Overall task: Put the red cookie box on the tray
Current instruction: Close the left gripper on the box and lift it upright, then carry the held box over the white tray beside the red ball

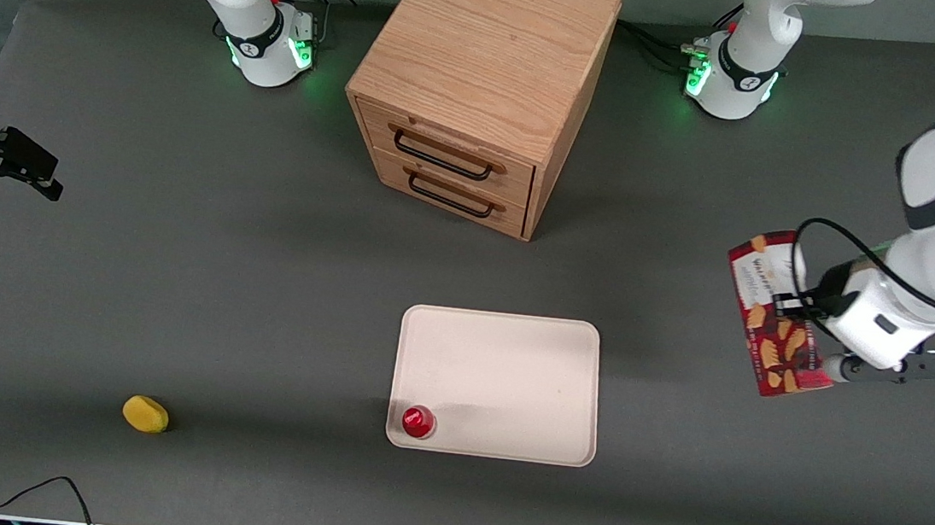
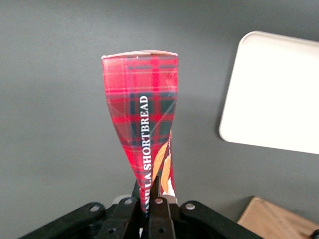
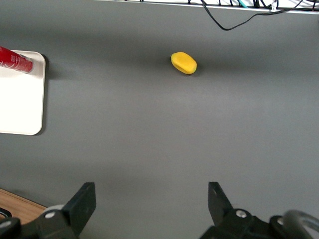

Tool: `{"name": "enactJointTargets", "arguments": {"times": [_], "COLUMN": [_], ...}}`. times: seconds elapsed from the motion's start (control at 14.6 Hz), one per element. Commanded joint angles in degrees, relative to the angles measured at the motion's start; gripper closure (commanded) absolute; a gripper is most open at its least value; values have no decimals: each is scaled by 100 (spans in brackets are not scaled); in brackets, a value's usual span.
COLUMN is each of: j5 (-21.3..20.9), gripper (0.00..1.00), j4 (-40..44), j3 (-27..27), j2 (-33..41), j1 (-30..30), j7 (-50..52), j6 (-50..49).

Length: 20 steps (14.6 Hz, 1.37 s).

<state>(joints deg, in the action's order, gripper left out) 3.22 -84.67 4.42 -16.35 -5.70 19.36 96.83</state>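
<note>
Tartan-red cookie box (image 2: 144,119) (biscuit pictures, white label) clamped in end effector (image 2: 149,211)

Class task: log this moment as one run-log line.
phase: carry | gripper: shut on long dark-red cookie box, lifted, toward working arm's end | flat cream-pink tray: holds small round red object
</note>
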Motion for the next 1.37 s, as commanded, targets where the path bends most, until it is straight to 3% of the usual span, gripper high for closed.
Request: {"name": "enactJointTargets", "arguments": {"times": [0.0, 0.34, 0.69, 1.3], "j5": [3, 21, -67, -375], "gripper": [100, 100, 100, 100], "j4": [521, 1259, 1576, 1428], "j3": [-64, -55, 217, 217], "j2": [-544, -1563, -2601, -3111], "j1": [-614, -1389, -1399, -1399], "j7": [1022, 2527, 1924, 1641], "j6": [-94, 721, 2181, 2938]}}
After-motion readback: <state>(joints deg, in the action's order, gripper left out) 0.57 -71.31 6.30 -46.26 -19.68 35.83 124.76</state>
